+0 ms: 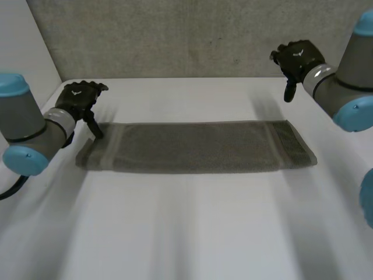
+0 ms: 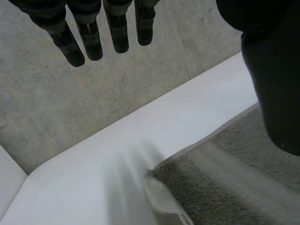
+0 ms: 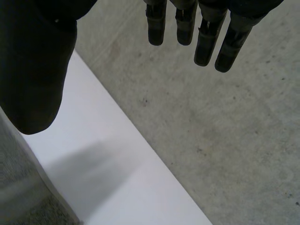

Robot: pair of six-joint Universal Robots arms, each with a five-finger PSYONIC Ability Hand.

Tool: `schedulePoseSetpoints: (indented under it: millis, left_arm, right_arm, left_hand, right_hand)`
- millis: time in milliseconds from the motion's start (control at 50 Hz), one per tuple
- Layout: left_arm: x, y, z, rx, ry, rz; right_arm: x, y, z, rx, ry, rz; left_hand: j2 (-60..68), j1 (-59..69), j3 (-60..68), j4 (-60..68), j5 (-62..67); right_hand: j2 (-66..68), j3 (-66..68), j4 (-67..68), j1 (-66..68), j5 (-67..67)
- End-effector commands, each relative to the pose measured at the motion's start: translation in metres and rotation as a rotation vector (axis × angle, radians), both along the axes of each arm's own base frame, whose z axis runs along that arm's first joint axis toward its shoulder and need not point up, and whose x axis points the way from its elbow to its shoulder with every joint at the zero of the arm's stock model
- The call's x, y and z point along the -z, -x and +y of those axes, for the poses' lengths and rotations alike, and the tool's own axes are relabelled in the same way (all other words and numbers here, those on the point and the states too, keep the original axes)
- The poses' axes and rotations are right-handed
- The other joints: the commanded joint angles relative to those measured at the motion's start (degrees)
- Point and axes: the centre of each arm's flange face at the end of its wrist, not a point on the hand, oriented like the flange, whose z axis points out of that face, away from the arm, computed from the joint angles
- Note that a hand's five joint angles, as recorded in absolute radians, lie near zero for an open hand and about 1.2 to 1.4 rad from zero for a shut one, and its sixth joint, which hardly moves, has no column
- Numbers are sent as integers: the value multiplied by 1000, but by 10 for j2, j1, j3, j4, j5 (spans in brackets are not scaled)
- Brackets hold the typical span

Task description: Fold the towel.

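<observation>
The long grey terry towel lies flat as a strip across the white surface. The black left hand at nine o'clock and the right hand at two o'clock are both open and empty near its far corners, probably placed to grasp them.

A white surface meets a rough, speckled grey wall along its far edge.

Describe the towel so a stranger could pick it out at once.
Look at the white table. Across its far half, between the left hand and right hand, lies the towel. It alone is cloth: a long grey strip, lying flat.
</observation>
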Motion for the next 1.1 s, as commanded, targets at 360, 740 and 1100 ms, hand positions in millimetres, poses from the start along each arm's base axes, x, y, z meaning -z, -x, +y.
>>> schedulePoseSetpoints:
  millis: [360, 740, 1100]
  left_arm:
    - [-26, -30, 106, -33, 226, 94]
    - [-9, -31, 106, -35, 203, 92]
    - [-7, -32, 108, -39, 190, 110]
  right_arm:
    - [64, 48, 115, 56, -212, 34]
    - [140, 69, 70, 109, -260, 53]
    - [63, 162, 11, 525, 37, 159]
  left_hand:
    - [-34, -37, -27, -33, -32]
    - [-34, -37, -27, -33, -32]
    - [-34, -37, -27, -33, -32]
  right_hand:
    - [-38, -38, -43, -32, -33]
    - [164, 164, 159, 170, 168]
    - [662, 662, 657, 668, 667]
